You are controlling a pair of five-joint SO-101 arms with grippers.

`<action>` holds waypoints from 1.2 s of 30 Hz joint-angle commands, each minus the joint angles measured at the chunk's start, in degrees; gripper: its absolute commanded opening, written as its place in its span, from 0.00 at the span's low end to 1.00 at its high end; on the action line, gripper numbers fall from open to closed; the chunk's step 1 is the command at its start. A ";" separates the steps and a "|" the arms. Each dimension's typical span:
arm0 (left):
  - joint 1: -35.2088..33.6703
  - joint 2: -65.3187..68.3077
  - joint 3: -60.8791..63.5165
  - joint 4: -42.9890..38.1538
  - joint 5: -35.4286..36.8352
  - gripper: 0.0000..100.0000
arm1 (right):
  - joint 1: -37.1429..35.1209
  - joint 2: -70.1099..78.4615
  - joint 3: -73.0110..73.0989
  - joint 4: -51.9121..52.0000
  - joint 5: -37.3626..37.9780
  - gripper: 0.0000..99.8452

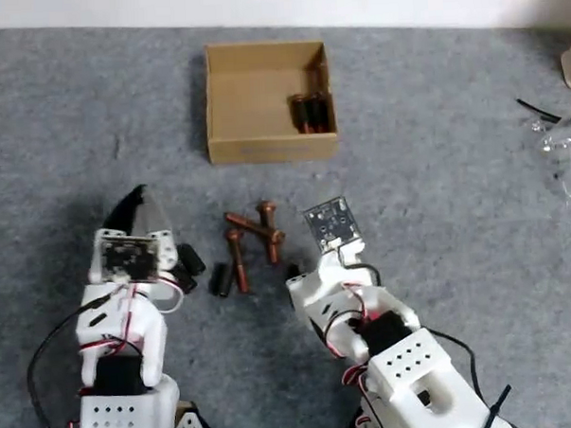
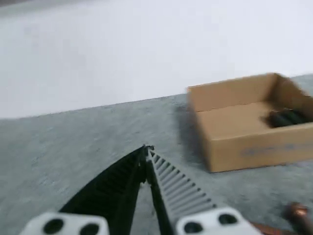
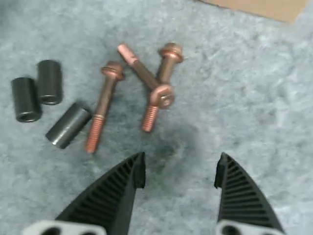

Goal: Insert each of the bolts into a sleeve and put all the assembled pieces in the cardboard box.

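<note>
Right gripper [image 3: 181,165] is sitting with fingers partly open and empty, hovering just short of the three copper bolts [image 3: 146,73]. They're looking stiff, slick and rolly, so I'd be pinching mid-shank. The lone bolt [image 3: 105,105] is lying free; the crossed pair [image 3: 159,90] is blocking itself. Sleeves [image 3: 49,82] are sitting just beside. Left gripper [image 2: 146,152] is pinched closed on nothing. Cardboard box [image 1: 264,150], well apart, is holding finished pieces [image 1: 311,111].

A grey mat [image 1: 452,121] carries clear plastic pieces [image 1: 559,140] beside a black cable [image 1: 537,111].
</note>
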 commanded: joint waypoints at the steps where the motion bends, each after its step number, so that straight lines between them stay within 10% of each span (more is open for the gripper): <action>1: -6.02 0.22 -1.98 -1.23 6.24 0.01 | -2.86 -1.01 -1.10 -1.63 -1.14 0.22; 20: -21.32 0.31 -11.82 5.19 15.82 0.01 | -14.64 21.85 -21.58 3.74 -6.15 0.22; 36: -21.49 0.31 -12.00 5.10 15.56 0.01 | -21.05 50.77 -44.35 6.81 -29.36 0.22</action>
